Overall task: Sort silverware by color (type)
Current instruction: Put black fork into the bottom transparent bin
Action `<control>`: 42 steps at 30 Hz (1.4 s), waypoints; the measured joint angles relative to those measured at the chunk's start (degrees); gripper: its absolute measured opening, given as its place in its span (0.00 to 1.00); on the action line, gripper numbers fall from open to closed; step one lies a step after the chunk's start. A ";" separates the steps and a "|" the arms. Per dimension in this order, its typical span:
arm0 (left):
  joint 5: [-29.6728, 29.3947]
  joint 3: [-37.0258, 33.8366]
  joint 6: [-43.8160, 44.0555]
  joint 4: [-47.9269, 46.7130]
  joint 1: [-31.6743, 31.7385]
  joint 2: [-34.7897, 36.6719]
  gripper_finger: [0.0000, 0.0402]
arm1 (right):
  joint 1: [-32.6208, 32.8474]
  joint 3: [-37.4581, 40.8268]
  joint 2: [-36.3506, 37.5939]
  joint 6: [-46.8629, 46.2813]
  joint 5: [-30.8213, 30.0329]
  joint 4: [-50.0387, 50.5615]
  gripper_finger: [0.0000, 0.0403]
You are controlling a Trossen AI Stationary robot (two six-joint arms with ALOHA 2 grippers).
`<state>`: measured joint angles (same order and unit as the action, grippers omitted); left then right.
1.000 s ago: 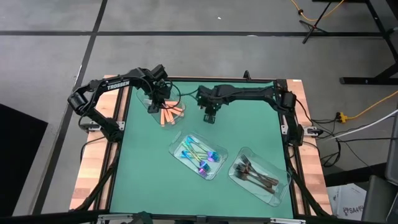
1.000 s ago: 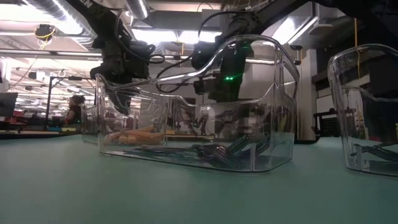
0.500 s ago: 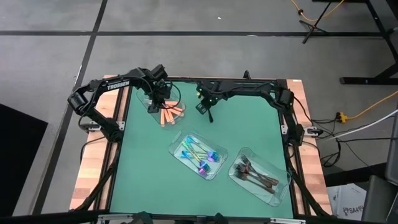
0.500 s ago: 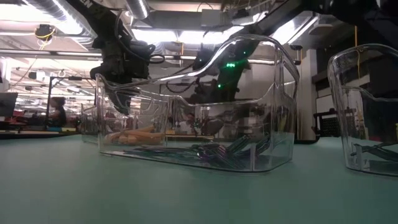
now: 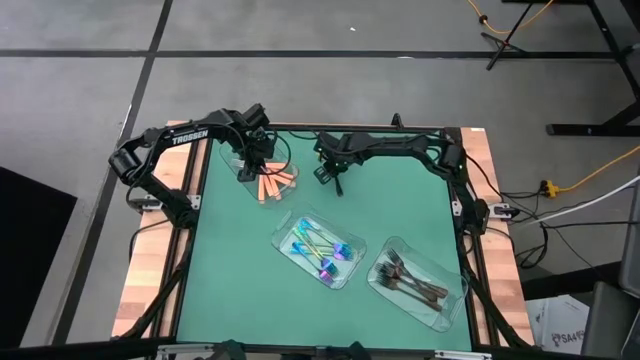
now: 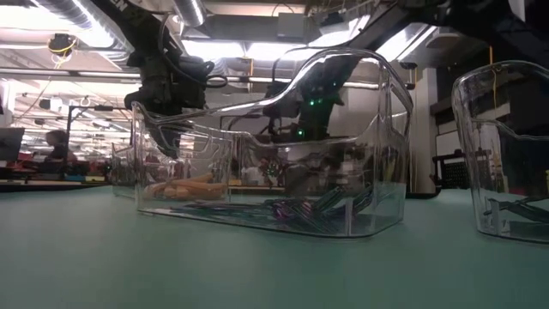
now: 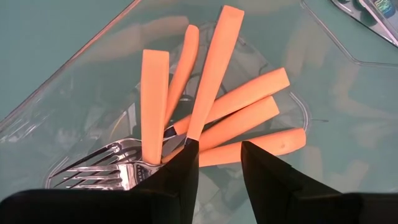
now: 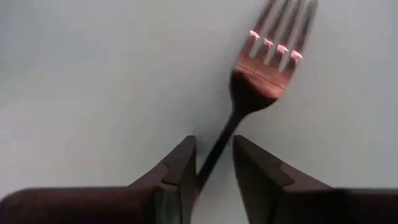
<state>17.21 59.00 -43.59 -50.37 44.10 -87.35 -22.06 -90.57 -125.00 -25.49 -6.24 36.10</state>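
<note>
Right end effector [image 8: 212,169]: open astride dark fork [image 8: 261,59], worktop [image 5: 400,215] 12 o'clock.
Left end effector [image 7: 219,163]: spread over orange-handled forks [image 7: 236,102], 10 o'clock.

orange handles [image 7: 236,106]: matt, smooth plastic | fork heads [image 7: 106,167]: shiny metal | dark fork [image 8: 261,74]: glossy metal | trays [image 6: 360,172]: clear glossy plastic | table [image 5: 240,290]: matt green, wood edges

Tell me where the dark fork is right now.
The dark fork lies between the right hand's open fingers, on the mat at the table's far side, right of the tray of orange-handled utensils.
</note>
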 joint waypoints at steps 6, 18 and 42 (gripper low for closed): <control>0.25 0.00 0.01 0.01 0.00 0.00 0.28 | 0.00 0.03 -0.12 -2.68 -1.73 0.13 0.26; 0.26 0.00 1.15 -0.02 0.00 0.00 0.28 | -0.02 0.05 -0.12 -0.86 -1.64 0.12 0.20; 26.26 -5.00 18.16 9.57 -7.79 29.57 0.28 | -0.09 0.32 8.70 11.26 1.26 4.92 0.01</control>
<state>43.48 54.00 -25.43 -40.80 36.31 -57.78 -22.15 -90.26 -116.30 -14.23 -4.98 41.02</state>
